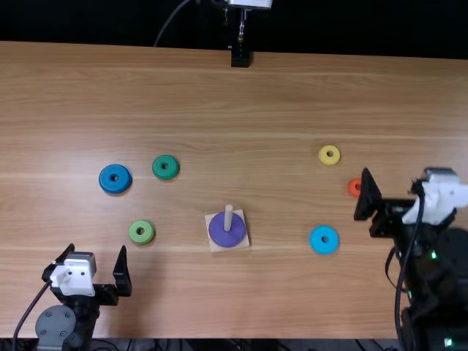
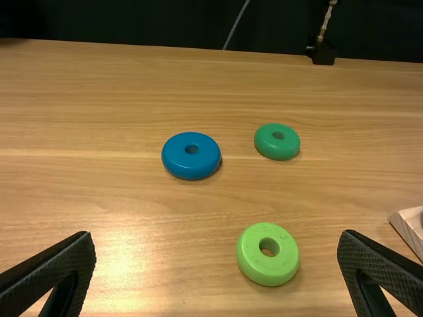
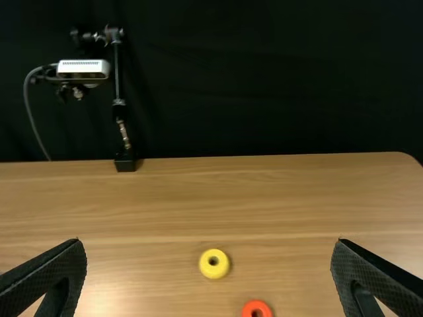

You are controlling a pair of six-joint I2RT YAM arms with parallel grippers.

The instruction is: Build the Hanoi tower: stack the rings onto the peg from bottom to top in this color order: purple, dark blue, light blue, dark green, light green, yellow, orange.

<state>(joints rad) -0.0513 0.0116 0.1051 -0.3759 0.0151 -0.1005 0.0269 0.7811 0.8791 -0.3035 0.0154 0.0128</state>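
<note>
In the top view my left gripper point(image 1: 97, 250) is open at the lower left, and my right gripper point(image 1: 397, 177) is open at the right beside the orange ring point(image 1: 355, 187). The purple ring point(image 1: 227, 231) lies around the peg point(image 1: 228, 213) on its square wooden base point(image 1: 215, 246). Left of it lie the dark blue ring point(image 1: 115, 178), dark green ring point(image 1: 165, 167) and light green ring point(image 1: 142, 232); right of it, the light blue ring point(image 1: 324, 239) and yellow ring point(image 1: 329, 155). Left wrist view: empty open gripper point(image 2: 217, 235). Right wrist view: empty open gripper point(image 3: 209, 242).
A stand point(image 1: 240, 55) with a camera rises at the table's far edge, a cable beside it. Black cables hang along the right arm. The loose rings lie flat and apart from one another on the wooden table point(image 1: 241, 110).
</note>
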